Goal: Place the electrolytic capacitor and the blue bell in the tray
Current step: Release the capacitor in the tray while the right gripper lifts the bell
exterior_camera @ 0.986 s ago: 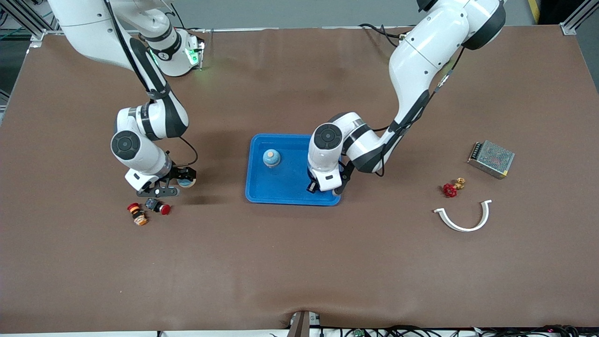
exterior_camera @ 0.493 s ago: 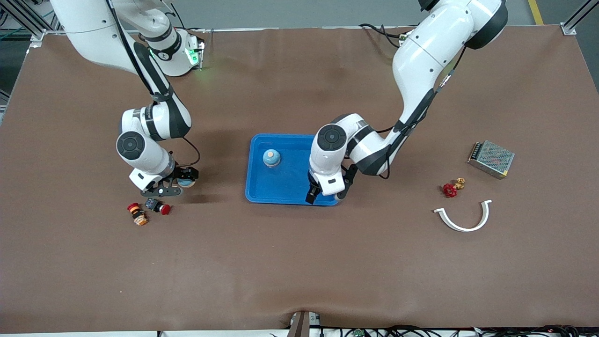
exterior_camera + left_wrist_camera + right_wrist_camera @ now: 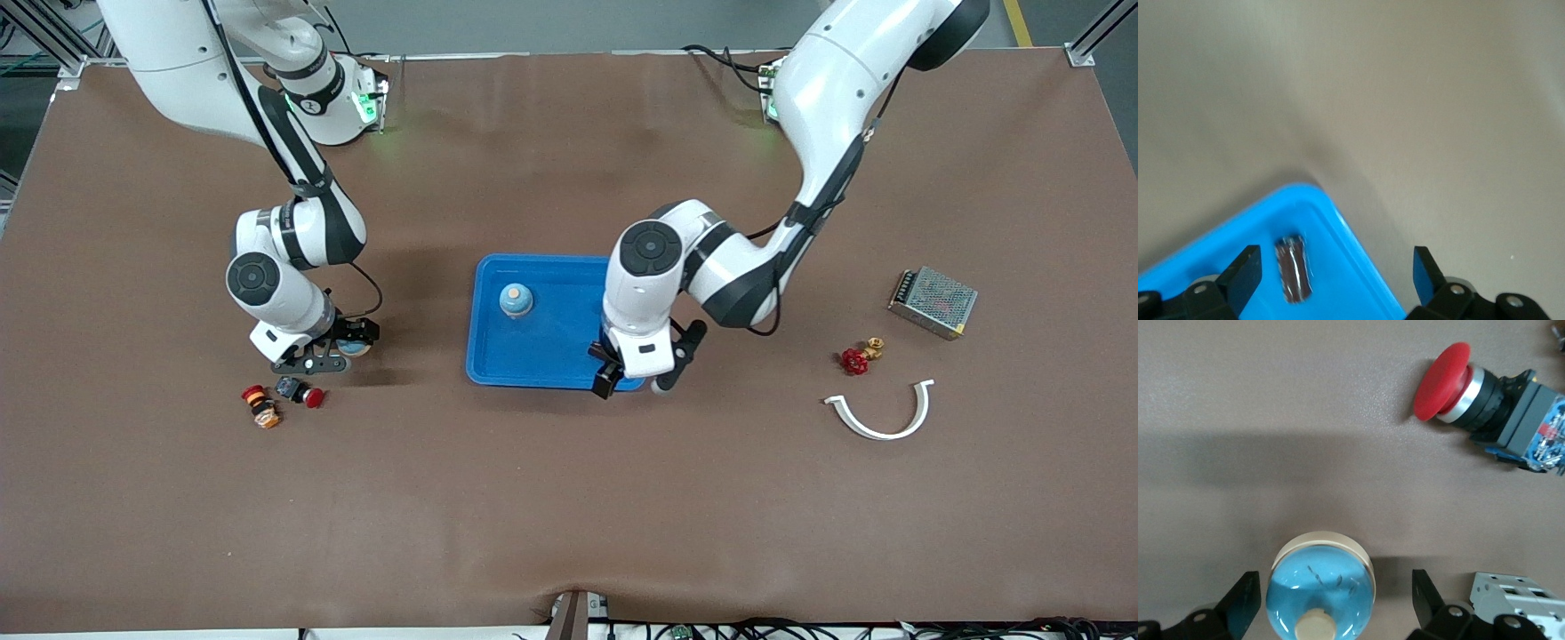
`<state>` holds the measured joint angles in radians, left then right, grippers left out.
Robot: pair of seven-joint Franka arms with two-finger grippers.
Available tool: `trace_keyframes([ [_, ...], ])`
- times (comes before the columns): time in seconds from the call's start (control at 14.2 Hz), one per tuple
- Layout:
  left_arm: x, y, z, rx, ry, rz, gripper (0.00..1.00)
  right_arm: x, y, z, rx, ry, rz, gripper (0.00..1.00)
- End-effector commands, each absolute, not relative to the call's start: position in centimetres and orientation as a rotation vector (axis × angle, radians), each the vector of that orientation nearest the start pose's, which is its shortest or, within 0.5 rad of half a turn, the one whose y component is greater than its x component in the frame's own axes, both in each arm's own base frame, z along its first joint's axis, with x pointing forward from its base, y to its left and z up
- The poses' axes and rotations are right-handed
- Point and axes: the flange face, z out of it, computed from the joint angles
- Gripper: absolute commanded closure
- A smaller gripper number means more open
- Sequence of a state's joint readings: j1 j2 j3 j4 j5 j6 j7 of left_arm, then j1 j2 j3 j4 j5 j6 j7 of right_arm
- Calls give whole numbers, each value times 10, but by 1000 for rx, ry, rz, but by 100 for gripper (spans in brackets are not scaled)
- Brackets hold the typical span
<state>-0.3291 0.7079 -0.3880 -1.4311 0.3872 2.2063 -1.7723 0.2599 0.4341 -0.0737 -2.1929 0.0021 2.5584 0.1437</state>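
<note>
The bright blue tray (image 3: 542,351) lies mid-table with one blue bell (image 3: 516,300) standing in it. In the left wrist view a dark brown electrolytic capacitor (image 3: 1293,268) lies by itself in a corner of the tray (image 3: 1361,257). My left gripper (image 3: 1335,277) hangs open over that corner (image 3: 633,382), which hides the capacitor in the front view. A second blue bell (image 3: 1321,590) with a cream base stands on the table toward the right arm's end. My right gripper (image 3: 1336,597) is open around that bell (image 3: 348,342), with a gap on each side.
A red push button (image 3: 1485,393) lies beside the second bell, nearer the front camera (image 3: 307,394), with an orange and red button (image 3: 260,406) next to it. Toward the left arm's end lie a red valve (image 3: 858,357), a white curved piece (image 3: 885,413) and a metal mesh box (image 3: 933,300).
My left gripper has opened, let go of the capacitor in the tray and drifted toward the tray's corner. My right gripper has shifted slightly, staying open at the second bell.
</note>
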Motion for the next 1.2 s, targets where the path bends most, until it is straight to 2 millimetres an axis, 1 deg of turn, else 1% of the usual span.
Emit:
trace_keyframes([
  [0.0,603,-397,348,-2894,-1287,-198,0,538,102,176,-3184,-78,90,0],
  [0.21,606,-367,382,-2886,-1113,-200,0,538,104,177,-3184,-78,88,0],
  [0.28,609,-355,388,-2889,-1038,-190,0,538,105,177,-3184,-81,88,0],
  [0.35,610,-349,394,-2901,-962,-185,0,538,105,177,-3183,-79,88,0],
  [0.42,612,-341,401,-2907,-899,-180,0,538,105,177,-3183,-76,91,6],
  [0.56,617,-321,415,-2912,-831,-182,0,538,105,177,-3183,-76,88,24],
  [0.63,619,-313,429,-2925,-790,-201,0,538,105,176,-3183,-76,91,32],
  [0.7,616,-309,442,-2940,-740,-206,0,538,105,175,-3184,-76,93,39],
  [0.77,614,-304,453,-2948,-703,-196,0,538,104,173,-3184,-74,98,44],
  [0.85,616,-293,460,-2955,-677,-175,0,538,104,173,-3184,-74,98,51],
  [0.99,616,-276,472,-2975,-589,-125,0,538,104,173,-3183,-72,100,55],
  [1.06,617,-266,479,-2978,-557,-127,0,538,105,173,-3183,-72,98,56],
  [1.13,616,-261,485,-2978,-513,-123,0,539,105,174,-3183,-70,98,56],
])
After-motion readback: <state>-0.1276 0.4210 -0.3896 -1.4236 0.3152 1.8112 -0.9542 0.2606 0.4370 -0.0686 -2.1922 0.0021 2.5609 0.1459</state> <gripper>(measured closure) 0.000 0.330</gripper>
